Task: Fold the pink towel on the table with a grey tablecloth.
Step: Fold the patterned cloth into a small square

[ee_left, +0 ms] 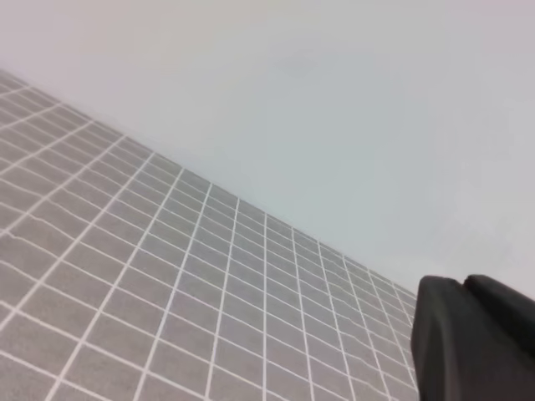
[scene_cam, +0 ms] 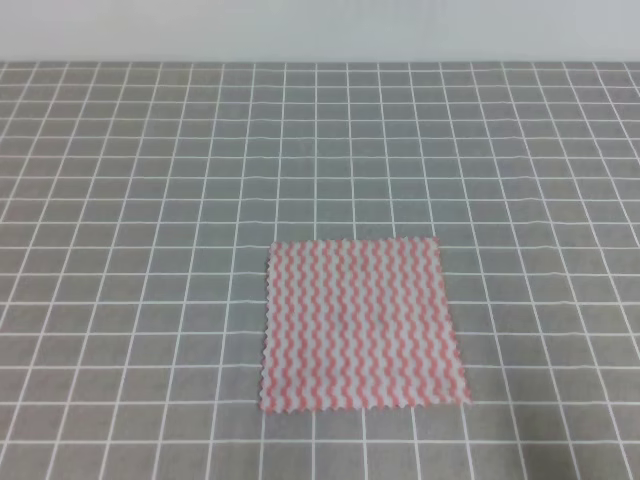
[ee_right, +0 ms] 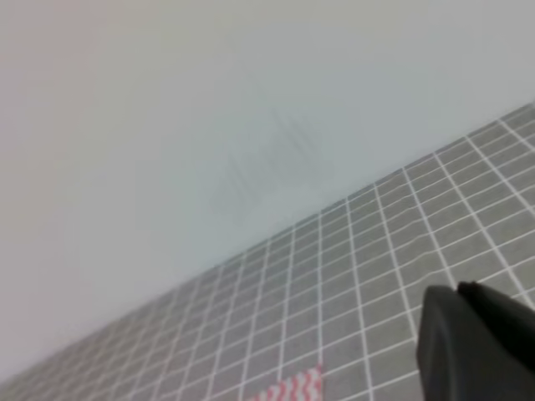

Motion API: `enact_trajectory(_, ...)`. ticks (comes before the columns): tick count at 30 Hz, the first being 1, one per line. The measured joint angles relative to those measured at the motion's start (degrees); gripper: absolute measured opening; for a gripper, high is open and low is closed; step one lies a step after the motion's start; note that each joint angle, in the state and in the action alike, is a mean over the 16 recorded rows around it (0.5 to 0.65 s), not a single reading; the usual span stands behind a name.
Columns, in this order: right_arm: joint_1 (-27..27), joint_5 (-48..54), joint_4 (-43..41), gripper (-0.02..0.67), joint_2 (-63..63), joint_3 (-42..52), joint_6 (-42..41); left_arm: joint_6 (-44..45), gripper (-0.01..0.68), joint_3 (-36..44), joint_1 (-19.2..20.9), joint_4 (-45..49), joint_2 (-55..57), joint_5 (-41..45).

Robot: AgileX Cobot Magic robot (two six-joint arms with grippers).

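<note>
A: Exterior high view. Pink towel lies flat and unfolded on the grey-clothed surface, in the near half, slightly right of centre. All four scalloped edges visible, stripes running near to far. No arm or end effector enters this view.

B: Left wrist view. Camera tilted up, so the pale wall fills most of it; gridded surface slopes across the lower left. One dark part of the left end effector shows in the lower right corner. Only that piece is in view, so I cannot tell whether the fingers are spread or pressed together. It looks raised off the cloth, touching nothing visible. Towel not in this view.

A: Right wrist view. Similar pose, camera pitched up at the wall, grid running across the lower right. Dark part of the right end effector sits at the lower right corner. Spread or closed: cannot tell. Nothing seen pinched.

B: Towel there?

A: Just a corner of it at the bottom edge, left of the end effector and apart from it.
</note>
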Motion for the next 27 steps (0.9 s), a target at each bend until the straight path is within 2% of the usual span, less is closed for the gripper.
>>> enact_trajectory(5,0.0,-0.9,5.1,-0.02,-0.1,0.1,0.0,-2.4,0.0,-0.1,0.0,-0.3,0.1,0.0)
enact_trajectory(10,0.0,-0.3,6.6,-0.02,0.1,-0.5,0.0,-2.6,0.0,-0.9,0.0,-0.7,0.5,1.6)
enact_trajectory(18,0.0,5.2,6.0,-0.019,4.3,-5.8,0.0,-0.8,0.0,-9.8,-0.1,-1.5,7.3,9.0)
enact_trajectory(22,0.0,10.8,4.2,-0.018,9.4,-10.9,0.0,5.0,0.0,-16.8,-0.7,-5.9,14.6,14.4)
enact_trajectory(27,0.0,18.2,1.5,-0.017,18.4,-17.9,-0.1,19.7,0.0,-24.3,-2.6,-18.7,25.3,20.2)
